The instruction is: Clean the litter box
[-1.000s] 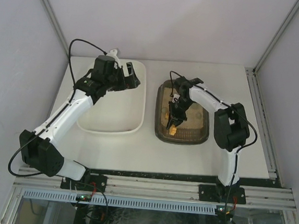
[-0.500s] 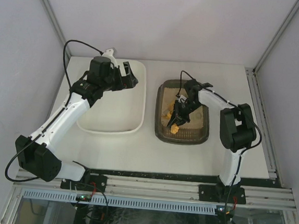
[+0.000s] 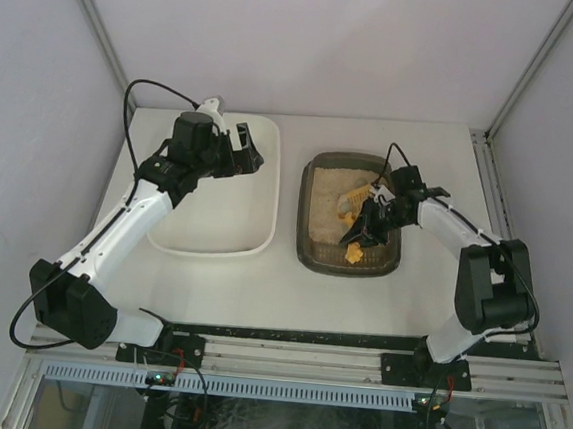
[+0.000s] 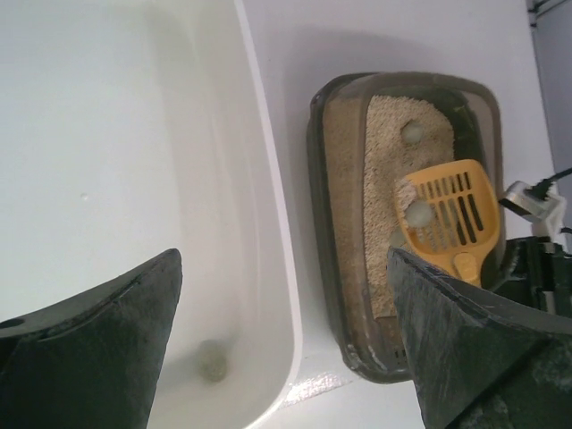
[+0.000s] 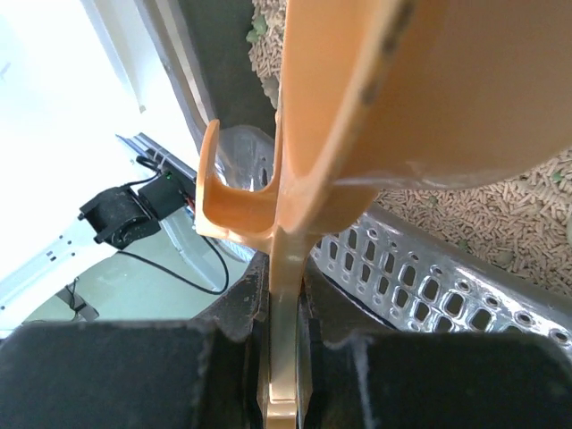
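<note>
Our right fingers [image 5: 125, 375] are pinched on the handle of the orange scoop [image 4: 451, 210]. Its slotted head sits over the litter inside the litter box [image 4: 317, 179], with a grey clump [image 4: 416, 213] at its edge. Our left fingers [image 4: 98, 349] are spread wide and hold nothing. They hang over the white tub [image 3: 214, 240] just left of the litter box, and both containers rest on the counter [image 3: 280, 284].

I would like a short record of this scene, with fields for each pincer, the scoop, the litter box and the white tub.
left pincer: open, over white tub
right pincer: shut on scoop handle
scoop: orange, over litter box, carrying a clump
litter box: loose clump lying inside
white tub: single clump inside
</note>
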